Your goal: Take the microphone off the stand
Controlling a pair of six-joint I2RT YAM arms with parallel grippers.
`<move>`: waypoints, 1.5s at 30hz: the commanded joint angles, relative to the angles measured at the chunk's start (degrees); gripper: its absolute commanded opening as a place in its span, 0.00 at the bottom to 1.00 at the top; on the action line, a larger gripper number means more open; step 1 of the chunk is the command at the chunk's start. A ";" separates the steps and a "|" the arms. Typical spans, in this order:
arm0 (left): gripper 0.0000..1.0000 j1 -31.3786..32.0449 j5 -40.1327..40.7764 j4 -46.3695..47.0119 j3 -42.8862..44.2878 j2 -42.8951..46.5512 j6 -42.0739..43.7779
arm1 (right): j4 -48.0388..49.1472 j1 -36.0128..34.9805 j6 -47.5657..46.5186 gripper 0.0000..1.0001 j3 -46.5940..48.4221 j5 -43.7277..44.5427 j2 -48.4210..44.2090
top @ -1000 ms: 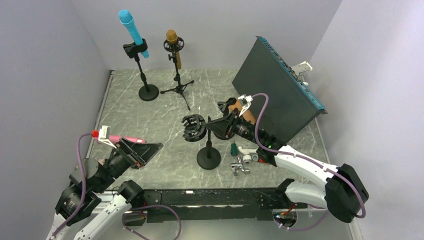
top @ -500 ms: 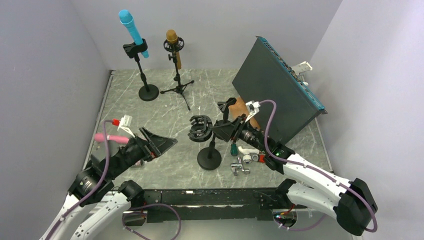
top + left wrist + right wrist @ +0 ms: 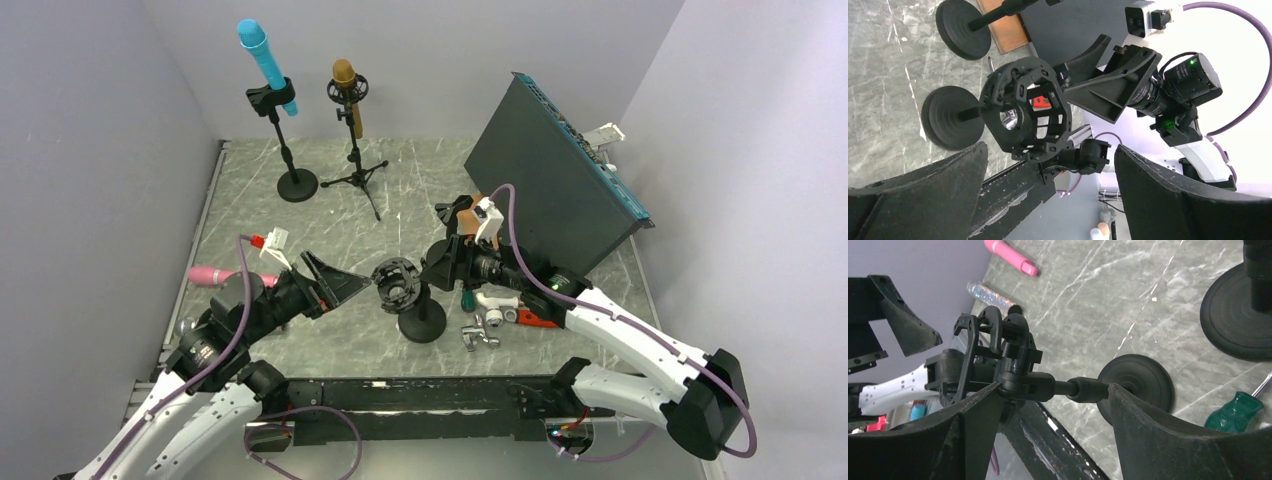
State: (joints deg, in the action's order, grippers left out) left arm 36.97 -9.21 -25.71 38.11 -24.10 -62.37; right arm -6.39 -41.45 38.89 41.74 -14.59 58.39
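A black stand with a round base (image 3: 422,322) carries an empty black shock mount (image 3: 397,283) at mid-table. The mount also shows in the left wrist view (image 3: 1025,110) and the right wrist view (image 3: 993,340). A pink microphone (image 3: 215,275) lies on the table at the left, also in the right wrist view (image 3: 1010,257). My left gripper (image 3: 335,283) is open and empty, with the mount just ahead between its fingers (image 3: 1050,150). My right gripper (image 3: 440,265) is open and straddles the stand's neck just behind the mount (image 3: 1055,387).
A blue microphone (image 3: 265,55) and a gold one (image 3: 347,85) sit on stands at the back. A dark box (image 3: 555,180) leans at the right. A green screwdriver (image 3: 466,298) and metal fittings (image 3: 482,330) lie by the base. A glitter tube (image 3: 990,295) lies near the pink microphone.
My left gripper has moved right, away from the pink microphone and up to the mount. The mount has tipped lower and to the left, and my right gripper has followed it.
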 commanded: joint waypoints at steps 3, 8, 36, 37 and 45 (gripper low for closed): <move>0.99 0.16 -0.43 5.74 -0.35 0.49 -0.84 | -12.34 0.50 -3.83 0.80 2.28 -0.34 -1.97; 0.99 0.16 -0.02 7.19 -1.04 0.72 -1.19 | -13.47 0.50 -4.10 0.80 5.55 -1.75 -2.41; 0.99 0.20 0.63 3.59 0.83 0.94 0.19 | -5.84 0.47 -3.15 0.42 -4.51 -0.36 1.42; 0.99 0.19 0.61 3.58 0.89 0.97 0.22 | -5.75 0.57 -2.97 0.41 -5.39 -0.72 1.61; 0.99 0.20 0.67 3.49 0.19 2.25 -0.09 | -7.84 0.52 -3.51 0.39 -8.56 0.65 1.20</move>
State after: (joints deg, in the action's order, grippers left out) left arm 36.97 -8.75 -24.32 37.95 -23.40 -62.65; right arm -3.22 -41.45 38.00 36.56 -19.40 58.24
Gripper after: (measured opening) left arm 0.994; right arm 0.398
